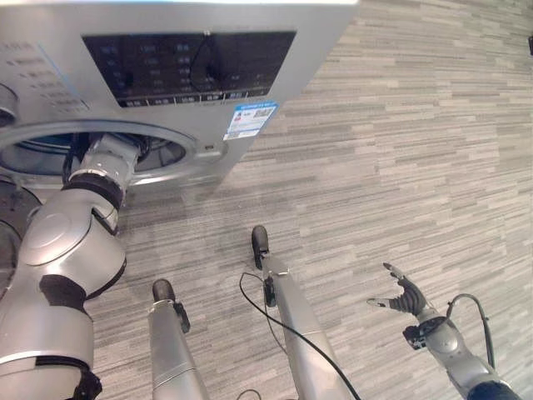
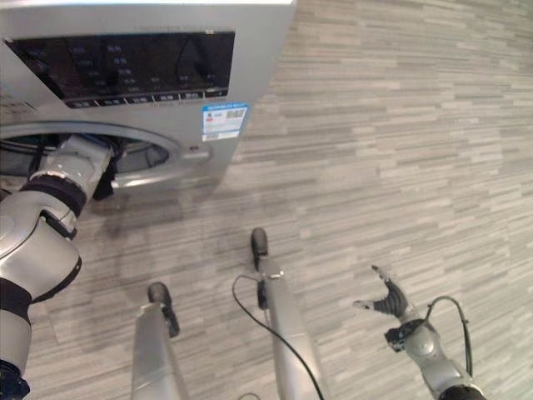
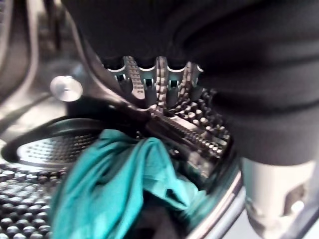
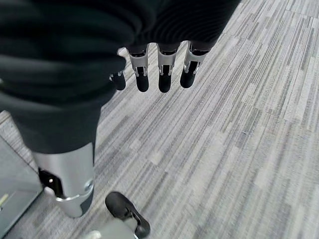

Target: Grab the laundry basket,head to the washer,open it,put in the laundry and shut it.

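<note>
Teal cloth (image 3: 117, 186), one piece seemingly, lies in one washer (image 1: 191, 100); left hand (image 3: 159, 87) loose-fingered above; right hand (image 1: 405, 294) spread.

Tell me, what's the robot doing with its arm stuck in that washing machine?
It is loading laundry. Its left arm reaches through the open round door of the silver washer, and the left hand is inside the drum, just above a teal cloth lying there. The fingers don't grip the cloth. The right hand hangs open over the grey striped floor, holding nothing.
</note>
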